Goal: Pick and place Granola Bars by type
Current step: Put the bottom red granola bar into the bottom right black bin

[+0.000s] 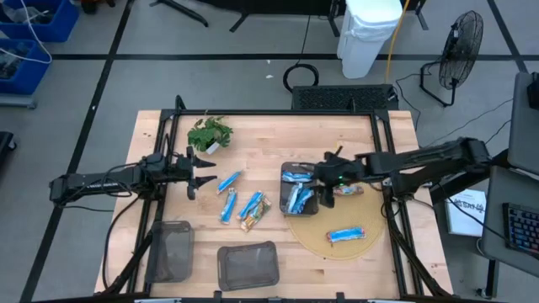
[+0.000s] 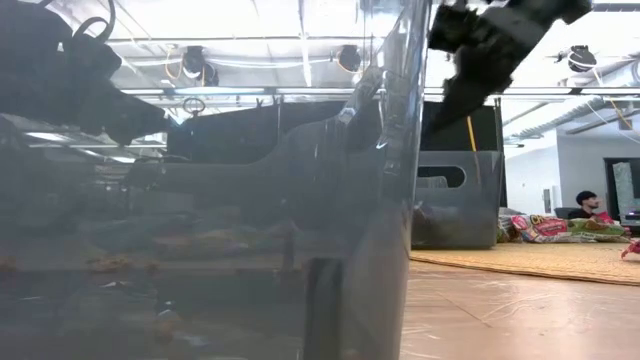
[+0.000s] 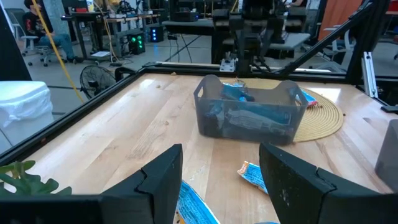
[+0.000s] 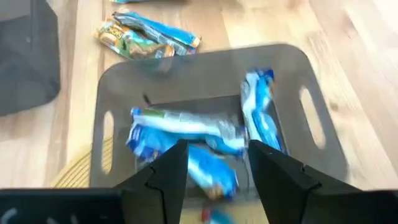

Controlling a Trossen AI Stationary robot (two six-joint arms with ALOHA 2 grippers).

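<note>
Blue-wrapped bars, about three, are lying in the grey bin (image 4: pixel 205 112) directly beneath our right gripper (image 4: pixel 214 165), fingers spread, holding nothing. At nine o'clock, four loose bars (image 1: pixel 244 204) are resting beside our left gripper (image 1: pixel 195 174), also spread.

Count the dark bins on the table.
3. One dark translucent plastic bin holding blue bars sits on the round woven mat under the right claw; two empty dark bins stand at the near edge.
</note>
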